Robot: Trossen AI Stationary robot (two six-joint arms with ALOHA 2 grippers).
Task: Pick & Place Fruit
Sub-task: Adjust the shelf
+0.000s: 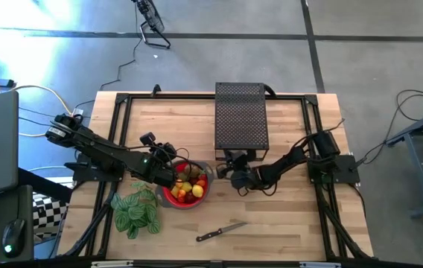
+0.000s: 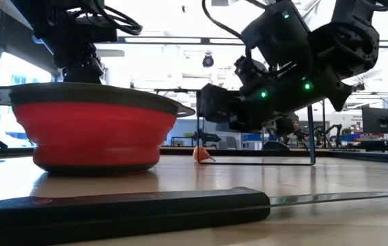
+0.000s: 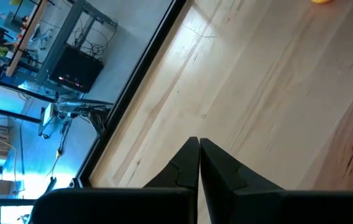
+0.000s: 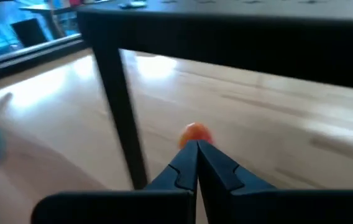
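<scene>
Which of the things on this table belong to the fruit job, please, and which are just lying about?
Belong:
- fruit piled in the red bowl
- small orange fruit on the wood, near the shut right pincer

Lying about:
- knife
- leafy plant
- black mesh stand

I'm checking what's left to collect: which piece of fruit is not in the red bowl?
The small orange fruit lying alone on the table, under the black perforated stand, right ahead of the shut right gripper. The other fruit sits piled in the red bowl.
</scene>
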